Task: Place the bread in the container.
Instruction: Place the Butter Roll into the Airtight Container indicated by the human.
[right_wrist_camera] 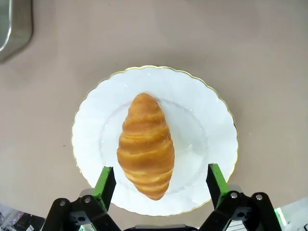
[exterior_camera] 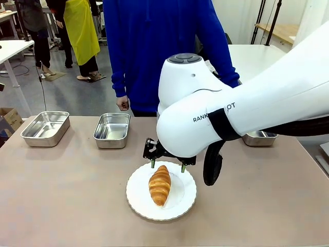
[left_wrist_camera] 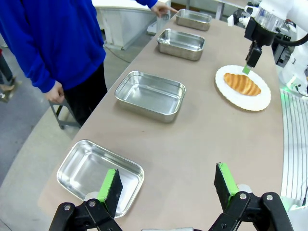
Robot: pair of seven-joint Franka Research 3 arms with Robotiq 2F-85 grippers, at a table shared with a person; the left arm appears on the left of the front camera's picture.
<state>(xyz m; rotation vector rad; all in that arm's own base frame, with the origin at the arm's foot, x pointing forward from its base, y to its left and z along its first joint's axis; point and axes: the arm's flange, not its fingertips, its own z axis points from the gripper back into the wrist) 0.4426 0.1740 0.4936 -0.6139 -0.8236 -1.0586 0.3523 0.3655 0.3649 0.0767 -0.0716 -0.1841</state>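
**A:** What did the front view give?

**B:** The bread [exterior_camera: 160, 184] lay on the white plate [exterior_camera: 136, 198], in none of the steel containers [exterior_camera: 111, 129] lined along the far edge near the person [exterior_camera: 154, 51]. The right gripper [exterior_camera: 168, 164] hung close over it, jaws spread and holding nothing.

**A:** And the left wrist view?

**B:** The left gripper [left_wrist_camera: 168, 185] stood wide open and empty near the table's end. One of the steel containers [left_wrist_camera: 82, 168] sat below one finger, well apart from the bread [left_wrist_camera: 242, 83].

**A:** The right wrist view?

**B:** The right gripper [right_wrist_camera: 160, 179] straddled one tip of the bread [right_wrist_camera: 145, 144], and as far as I could tell the pads were clear of it. I judged nothing done yet: the grasp, the carry and the release into a container were all left.
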